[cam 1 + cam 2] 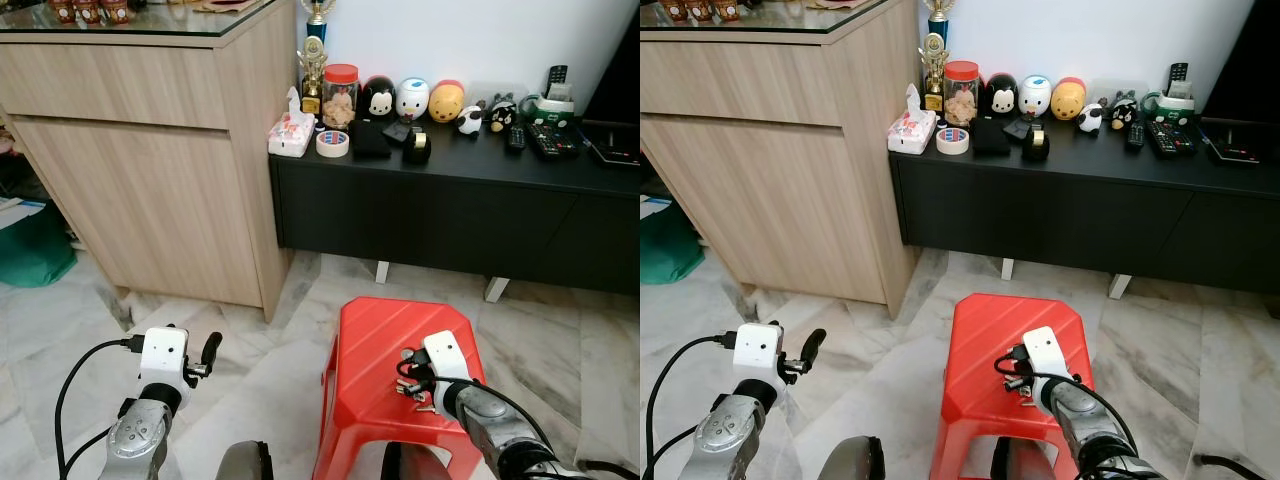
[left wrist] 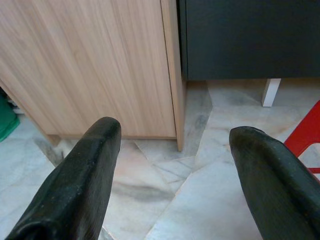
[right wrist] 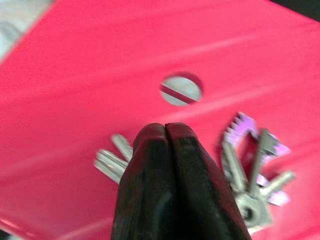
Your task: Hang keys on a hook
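A bunch of silver keys [image 3: 255, 170] fans out on both sides of my right gripper [image 3: 166, 127], lying on the top of a red plastic stool [image 1: 375, 330]. The two black fingers are pressed together over the bunch with nothing between them, and the ring itself is hidden behind the fingertips. In the left eye view the right gripper [image 1: 410, 378] is over the stool's right half with the keys [image 1: 418, 395] lying on the stool beneath it. My left gripper [image 1: 210, 350] is held low on the left over the floor, and its fingers [image 2: 95, 165] stand wide apart with nothing between them.
A tall light-wood cabinet [image 1: 150, 150] stands ahead on the left. A low black console [image 1: 450, 200] runs along the wall, carrying figurines, a jar [image 1: 340, 95], a tape roll and remotes. A green bag [image 1: 30, 250] sits far left. Marble floor surrounds the stool.
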